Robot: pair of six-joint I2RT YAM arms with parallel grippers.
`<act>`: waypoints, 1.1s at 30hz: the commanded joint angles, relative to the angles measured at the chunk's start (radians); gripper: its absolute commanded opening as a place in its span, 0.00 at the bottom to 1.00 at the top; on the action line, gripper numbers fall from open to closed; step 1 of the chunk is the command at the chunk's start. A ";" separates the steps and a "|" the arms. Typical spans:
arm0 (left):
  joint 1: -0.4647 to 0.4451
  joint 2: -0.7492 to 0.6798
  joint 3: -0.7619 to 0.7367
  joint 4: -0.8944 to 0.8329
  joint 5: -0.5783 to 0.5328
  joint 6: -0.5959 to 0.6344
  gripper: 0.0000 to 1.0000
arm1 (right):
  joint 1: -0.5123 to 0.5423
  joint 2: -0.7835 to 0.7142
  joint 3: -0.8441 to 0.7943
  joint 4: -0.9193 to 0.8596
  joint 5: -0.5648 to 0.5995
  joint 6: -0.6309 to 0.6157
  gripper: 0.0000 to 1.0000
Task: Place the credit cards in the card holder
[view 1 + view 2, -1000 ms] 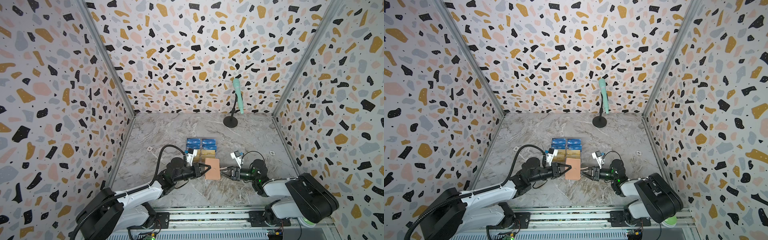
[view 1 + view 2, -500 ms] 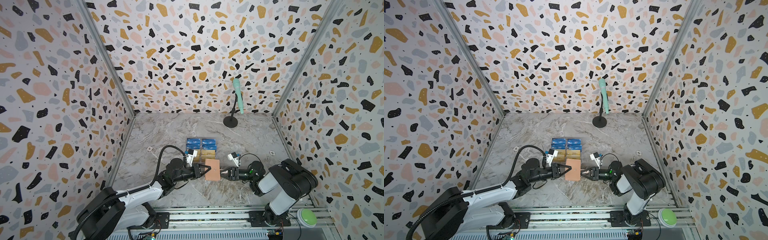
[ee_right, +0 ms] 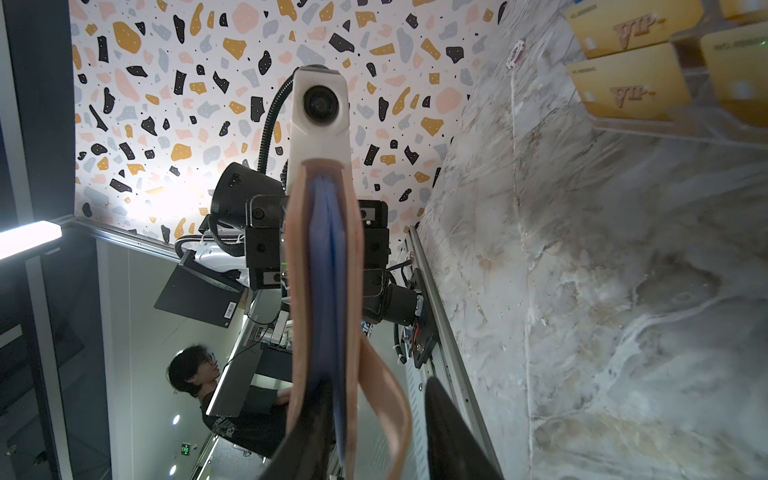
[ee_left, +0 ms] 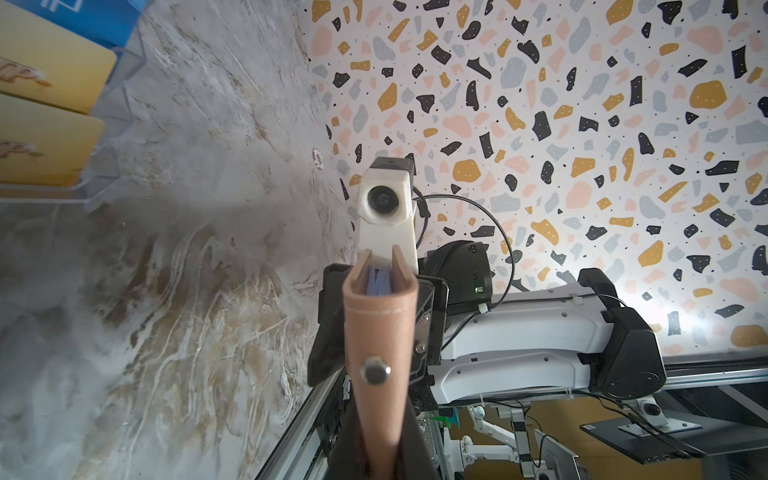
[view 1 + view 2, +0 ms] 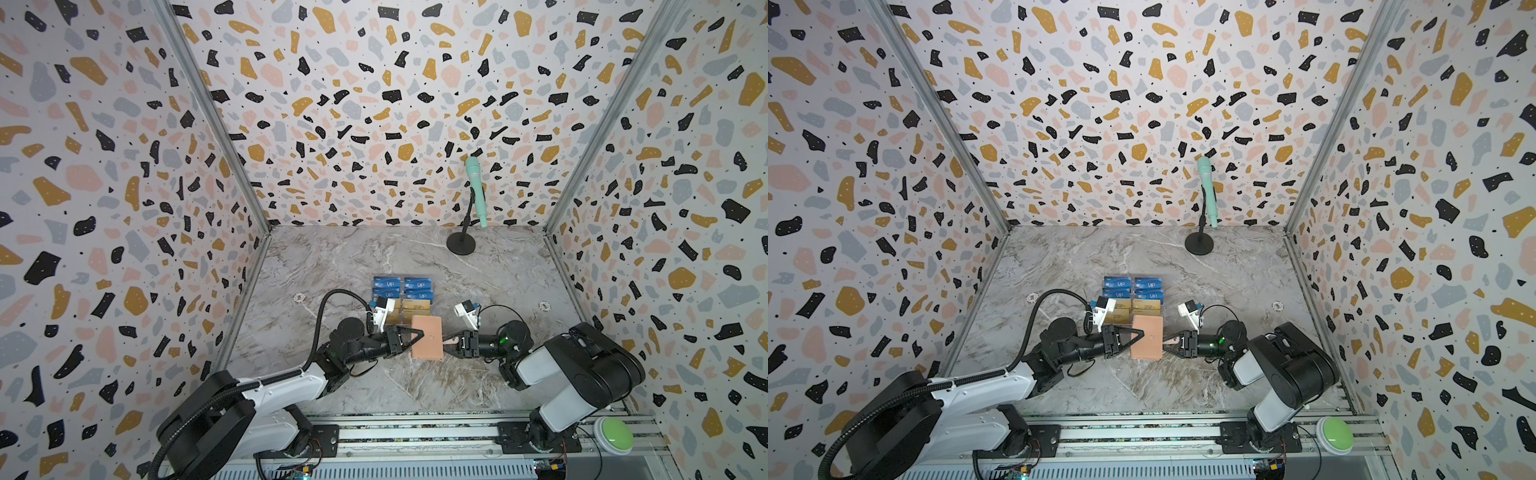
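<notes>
Holder [image 5: 426, 337] held flat between both claws, off the surface [image 5: 374, 257].
The left claw [image 5: 420, 333] is clamped on one long edge; the right claw [image 5: 445, 344] meets the opposite, open edge with jaws apart, astride the loose tab [image 3: 392, 399]. The cards [image 5: 417, 306] sit in a clear stand [image 4: 118, 89] just behind the holder, blue rows behind gold.

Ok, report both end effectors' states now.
Left end effector: shut on the card holder.
Right end effector: open, jaws astride the card holder's edge, not clamped.
</notes>
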 commanded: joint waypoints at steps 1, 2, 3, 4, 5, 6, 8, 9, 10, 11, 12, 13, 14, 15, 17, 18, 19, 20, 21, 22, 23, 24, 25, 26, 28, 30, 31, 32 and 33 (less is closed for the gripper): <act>0.001 0.009 -0.010 0.114 0.035 -0.018 0.00 | 0.019 -0.041 0.042 0.268 -0.022 0.028 0.37; 0.001 0.012 -0.009 0.119 0.040 -0.019 0.00 | 0.023 -0.044 0.047 0.268 -0.025 0.030 0.37; 0.001 0.014 -0.008 0.123 0.044 -0.021 0.00 | 0.027 -0.047 0.050 0.268 -0.024 0.033 0.36; 0.001 0.015 -0.007 0.124 0.048 -0.019 0.00 | 0.028 -0.050 0.051 0.268 -0.021 0.036 0.34; 0.002 0.015 -0.005 0.124 0.049 -0.018 0.00 | 0.028 -0.052 0.050 0.268 -0.021 0.036 0.33; 0.001 0.015 -0.003 0.123 0.050 -0.016 0.00 | 0.027 -0.053 0.051 0.268 -0.019 0.039 0.32; 0.001 0.015 -0.001 0.126 0.051 -0.014 0.00 | 0.028 -0.049 0.053 0.268 -0.021 0.042 0.29; 0.001 0.015 -0.001 0.128 0.052 -0.016 0.00 | 0.028 -0.048 0.054 0.268 -0.021 0.043 0.27; 0.001 0.014 -0.002 0.131 0.051 -0.017 0.00 | 0.027 -0.045 0.054 0.268 -0.023 0.044 0.26; 0.001 0.011 -0.004 0.134 0.052 -0.019 0.00 | 0.028 -0.044 0.052 0.268 -0.026 0.045 0.27; 0.001 0.009 -0.006 0.136 0.050 -0.020 0.00 | 0.025 -0.041 0.052 0.267 -0.033 0.048 0.32; 0.002 0.005 -0.009 0.135 0.049 -0.021 0.00 | 0.019 -0.044 0.048 0.268 -0.039 0.050 0.40; 0.001 0.001 -0.010 0.135 0.048 -0.021 0.00 | 0.012 -0.048 0.041 0.268 -0.040 0.052 0.45; 0.001 -0.004 -0.013 0.132 0.048 -0.021 0.00 | 0.001 -0.054 0.032 0.268 -0.041 0.053 0.45; 0.001 -0.011 -0.015 0.128 0.045 -0.021 0.00 | -0.014 -0.070 0.020 0.267 -0.050 0.053 0.46; 0.001 -0.013 -0.015 0.125 0.044 -0.019 0.00 | -0.018 -0.076 0.016 0.267 -0.051 0.055 0.46; 0.001 -0.012 -0.014 0.123 0.044 -0.019 0.00 | -0.021 -0.080 0.015 0.266 -0.053 0.056 0.46; 0.001 -0.013 -0.013 0.124 0.044 -0.018 0.00 | -0.023 -0.081 0.013 0.266 -0.054 0.058 0.46; 0.002 -0.012 -0.013 0.123 0.045 -0.019 0.00 | -0.025 -0.081 0.012 0.266 -0.054 0.059 0.46; 0.001 -0.012 -0.012 0.124 0.045 -0.018 0.00 | -0.028 -0.080 0.009 0.265 -0.055 0.058 0.46; 0.001 -0.014 -0.012 0.122 0.044 -0.018 0.00 | -0.032 -0.079 0.006 0.267 -0.057 0.058 0.46; 0.002 -0.015 -0.012 0.121 0.044 -0.017 0.00 | -0.035 -0.077 0.003 0.267 -0.059 0.058 0.47; 0.001 -0.016 -0.013 0.120 0.044 -0.017 0.00 | -0.035 -0.077 0.001 0.267 -0.059 0.056 0.48; 0.002 -0.017 -0.011 0.119 0.044 -0.017 0.00 | -0.035 -0.075 0.001 0.267 -0.060 0.056 0.49; 0.001 -0.018 -0.009 0.112 0.046 -0.014 0.00 | -0.035 -0.076 0.005 0.267 -0.066 0.059 0.51; 0.001 -0.018 -0.012 0.108 0.046 -0.013 0.00 | -0.039 -0.080 0.009 0.267 -0.071 0.063 0.52; 0.002 -0.019 -0.014 0.107 0.044 -0.012 0.00 | -0.042 -0.082 0.009 0.266 -0.074 0.064 0.53; 0.001 -0.021 -0.014 0.106 0.044 -0.011 0.00 | -0.047 -0.087 0.007 0.268 -0.077 0.068 0.56; 0.001 -0.020 -0.015 0.106 0.044 -0.010 0.00 | -0.050 -0.091 0.007 0.266 -0.078 0.068 0.59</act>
